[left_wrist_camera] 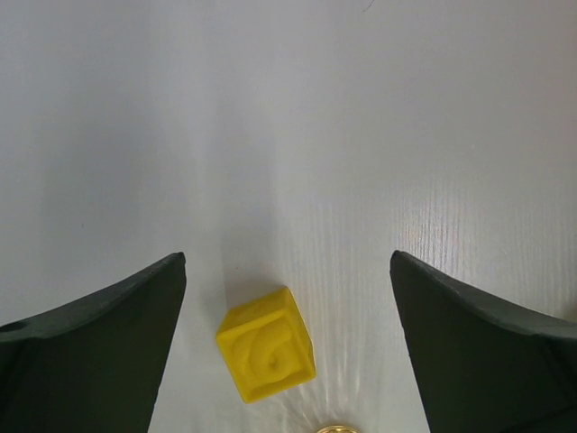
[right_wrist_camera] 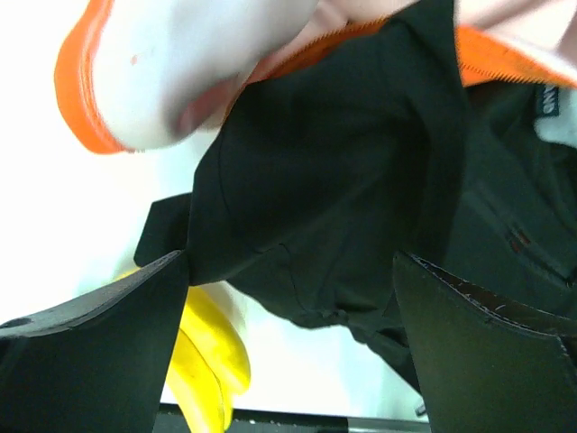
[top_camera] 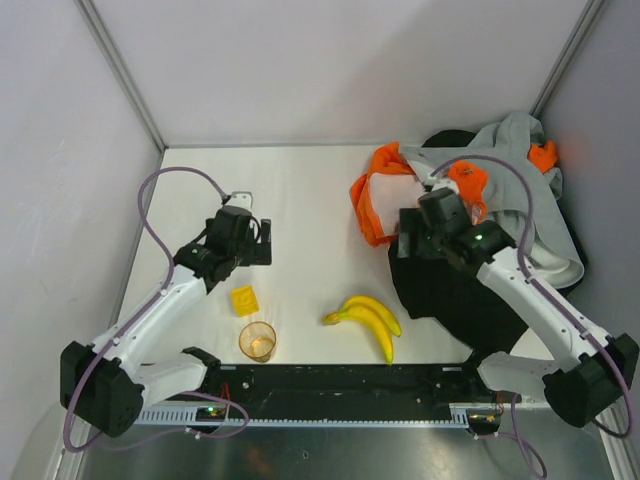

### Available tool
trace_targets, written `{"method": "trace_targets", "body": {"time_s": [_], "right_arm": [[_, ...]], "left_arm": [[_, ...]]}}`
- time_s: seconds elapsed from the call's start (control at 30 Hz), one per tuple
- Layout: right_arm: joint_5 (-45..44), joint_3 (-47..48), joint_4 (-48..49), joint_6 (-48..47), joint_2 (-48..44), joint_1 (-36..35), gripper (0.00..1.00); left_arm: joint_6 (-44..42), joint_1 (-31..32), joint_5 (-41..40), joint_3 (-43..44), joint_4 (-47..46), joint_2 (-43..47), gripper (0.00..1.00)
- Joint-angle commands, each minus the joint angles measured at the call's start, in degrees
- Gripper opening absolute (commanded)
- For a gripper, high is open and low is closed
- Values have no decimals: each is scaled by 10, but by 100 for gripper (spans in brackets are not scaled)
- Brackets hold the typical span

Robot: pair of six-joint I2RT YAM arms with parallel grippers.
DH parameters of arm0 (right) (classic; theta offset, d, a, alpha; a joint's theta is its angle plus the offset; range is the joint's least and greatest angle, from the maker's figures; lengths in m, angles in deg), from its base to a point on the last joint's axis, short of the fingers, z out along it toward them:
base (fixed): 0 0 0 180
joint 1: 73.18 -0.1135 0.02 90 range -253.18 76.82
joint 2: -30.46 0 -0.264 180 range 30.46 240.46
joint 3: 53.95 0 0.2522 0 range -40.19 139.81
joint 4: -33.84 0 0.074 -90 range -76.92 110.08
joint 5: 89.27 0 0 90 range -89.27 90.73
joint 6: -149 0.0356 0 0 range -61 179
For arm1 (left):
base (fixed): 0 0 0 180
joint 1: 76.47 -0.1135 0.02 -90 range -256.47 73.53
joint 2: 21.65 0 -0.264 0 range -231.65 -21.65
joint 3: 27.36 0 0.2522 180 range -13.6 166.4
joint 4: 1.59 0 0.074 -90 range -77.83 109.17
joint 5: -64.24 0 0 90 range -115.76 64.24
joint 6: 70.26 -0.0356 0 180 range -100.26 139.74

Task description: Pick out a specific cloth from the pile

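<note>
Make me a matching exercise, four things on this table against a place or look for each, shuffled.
Things:
1. bananas
2. block
3. cup
4. pile

Descriptions:
A. far right corner
B. orange-tinted, standing upright
C. between cup and pile
D. just beyond the cup

Pairs: 1-C, 2-D, 3-B, 4-A

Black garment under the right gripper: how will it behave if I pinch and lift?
Probably floppy: the black garment lies in soft folds, so it should drape rather than hold shape. Lifting may tug the orange garment lying against it. It looks thin, so likely light for the open right gripper.
</note>
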Motion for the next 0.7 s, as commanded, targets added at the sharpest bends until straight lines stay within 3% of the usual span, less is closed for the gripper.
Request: {"method": "trace_targets", "body": {"time_s": [0.0, 0.13, 0.33, 0.5, 0.67], "right_arm": [[-152, -11, -52, 54, 40, -86, 99], [-224, -12, -84, 100, 95, -150, 99], [-258, -12, -129, 151, 124, -166, 99], [-235, -17, -128, 157, 49, -144, 99], [-137, -76, -77, 135, -64, -51, 99]], "left_arm": [[16, 3, 3, 21, -19, -12, 99], [17, 3, 1, 13, -20, 3, 100], [18, 3, -1, 7, -22, 15, 100], [17, 3, -2, 7, -22, 16, 100], [16, 3, -3, 7, -23, 21, 100]]}}
